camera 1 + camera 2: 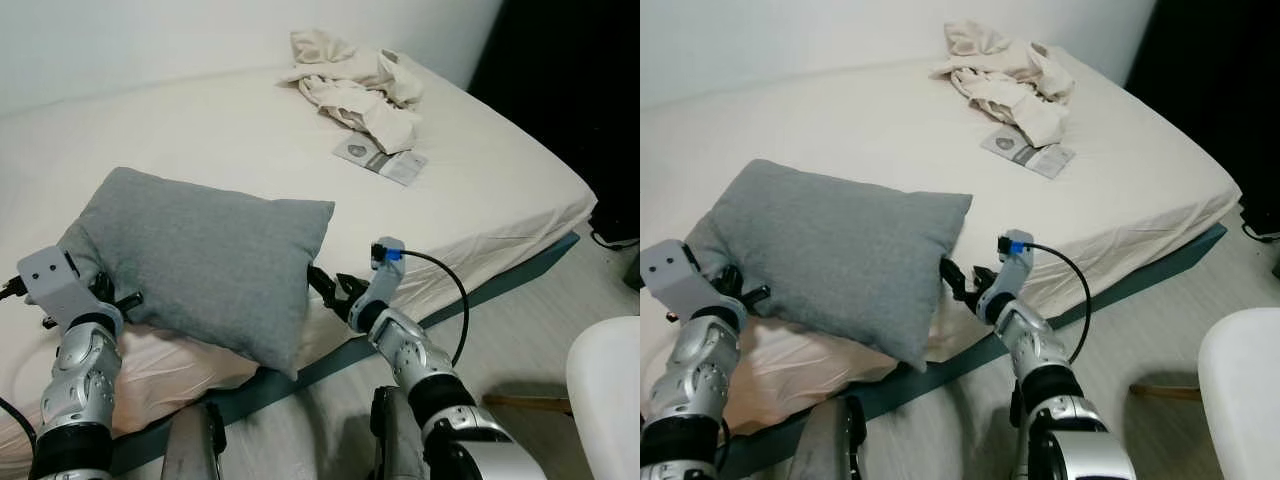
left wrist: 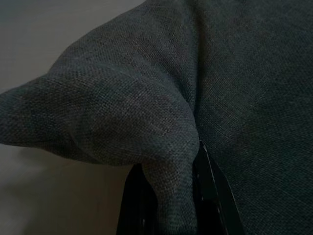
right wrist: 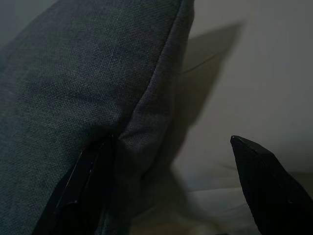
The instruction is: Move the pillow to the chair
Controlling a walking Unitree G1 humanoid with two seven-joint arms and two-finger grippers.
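Standing at the bed's near edge: the robot, both silver arms reaching to a grey pillow (image 1: 205,260) from either end.
Pillow: grey woven fabric, tilted up on the cream bed (image 1: 230,140), its lower corner hanging just past the mattress edge towards the floor.
Left gripper (image 2: 168,196): at the pillow's left end, its two black fingers (image 2: 210,196) pressed together on a bunched fold of the grey cloth, pinching it.
Right gripper (image 3: 171,191): at the pillow's right edge, spread wide; one finger lies against the seam side of the pillow, the other stands apart over the pale sheet with a clear gap between.
Right arm: a black cable loops from a blue-tipped module (image 1: 388,252) on the wrist back towards the forearm.
Far side of the bed: a crumpled heap of cream clothes (image 1: 355,85), and just beside it a flat pale packet (image 1: 380,158) lying on the sheet.
Chair (image 1: 605,400): a white rounded edge at the robot's lower right, on the pale floor, well apart from the pillow.
Bed base: a dark teal strip (image 1: 500,285) showing below the sheet.
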